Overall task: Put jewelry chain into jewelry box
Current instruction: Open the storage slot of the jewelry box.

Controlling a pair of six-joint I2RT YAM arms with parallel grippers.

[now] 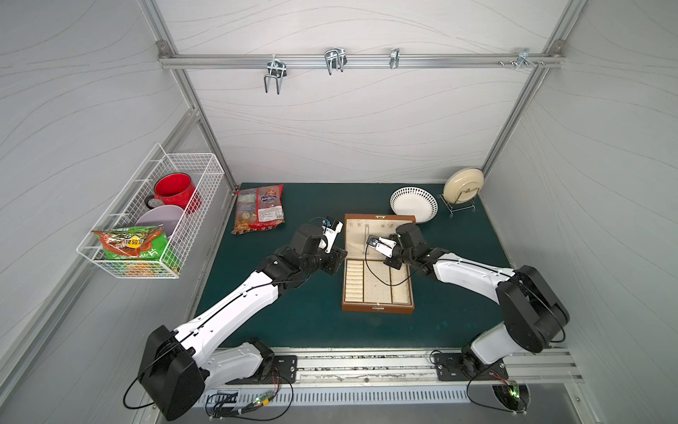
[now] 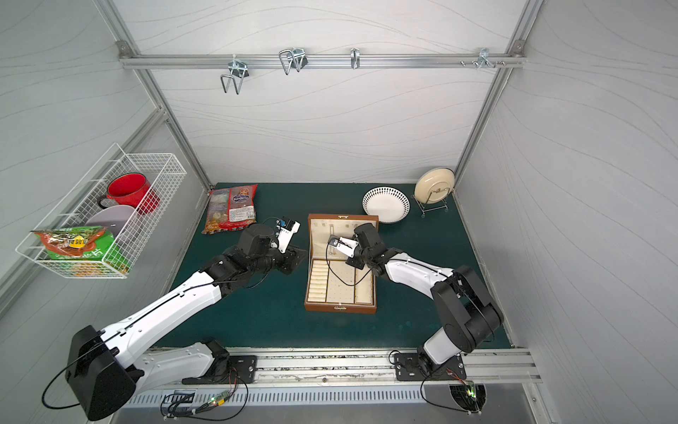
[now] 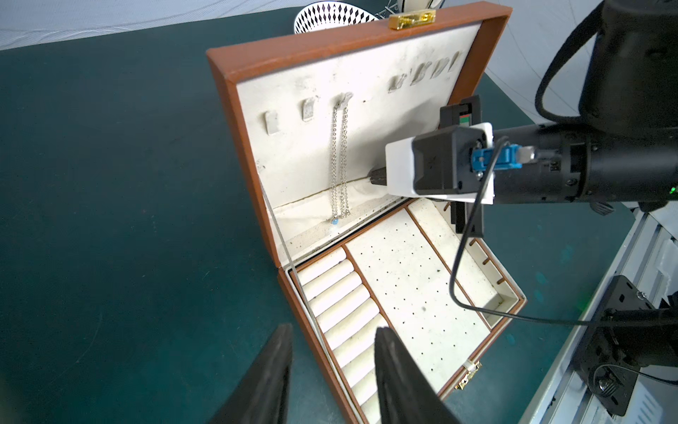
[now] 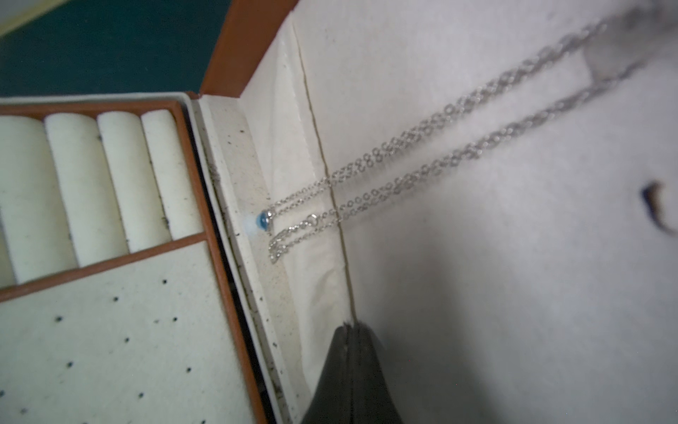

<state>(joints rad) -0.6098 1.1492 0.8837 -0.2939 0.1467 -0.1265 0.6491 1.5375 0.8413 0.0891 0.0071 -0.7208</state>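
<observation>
Near the middle of the desk, I had the jewelry box (image 1: 379, 264) open, lid upright. My left gripper (image 3: 332, 370) hovered half-open and empty beside it; my right gripper (image 4: 352, 326) was pinched shut against the lid's pocket seam, apparently holding nothing. The jewelry chain (image 3: 340, 161) hung from a lid hook (image 3: 344, 100), doubled. I judged it light, limp, slippery and snag-prone, best pinched mid-strand.

- Both top views look steeply down from high at the front, facing the back wall, and take in the whole green counter (image 1: 293, 319), both arms and the open jewelry box (image 1: 378, 293) (image 2: 341, 306).
- The left wrist view looks from just beside the box (image 3: 253, 154) into its lid and tray.
- The right wrist view sits very close to the lid lining, sharing the jewelry chain (image 4: 422, 154) (image 3: 339, 161).
</observation>
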